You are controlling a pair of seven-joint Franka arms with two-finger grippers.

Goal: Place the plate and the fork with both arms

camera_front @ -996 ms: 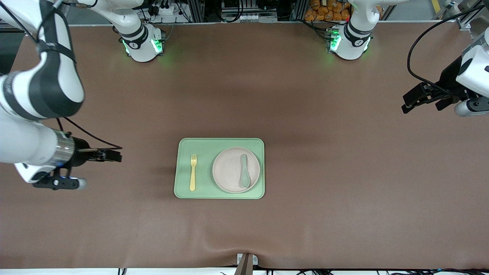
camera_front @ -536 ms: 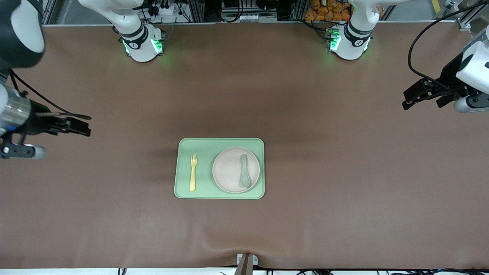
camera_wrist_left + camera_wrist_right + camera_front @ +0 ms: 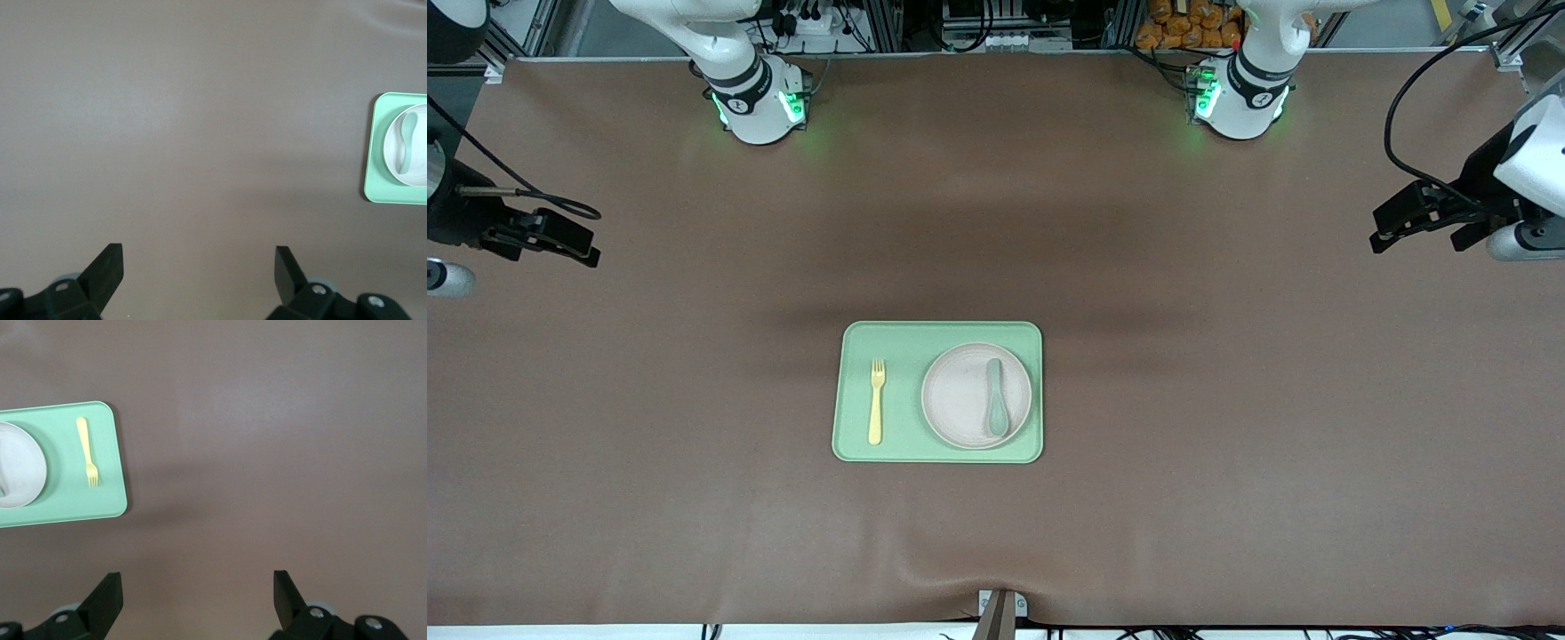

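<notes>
Both grippers hang wide open and empty, the right gripper (image 3: 574, 242) and left gripper (image 3: 1392, 220) over opposite table ends. Mid-table on the light-green rectangular tray (image 3: 854, 444) lie the small pale-yellow plastic fork (image 3: 876, 402) and round beige matte plate (image 3: 960, 396), grey-green spoon (image 3: 996, 404) on it. Fork looks light, slippery: pinch mid-handle; stiff plate by its rim.

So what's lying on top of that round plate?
A grey-green spoon lies on the plate, which sits on the green tray beside the fork. The plate hides the tray surface under it.
</notes>
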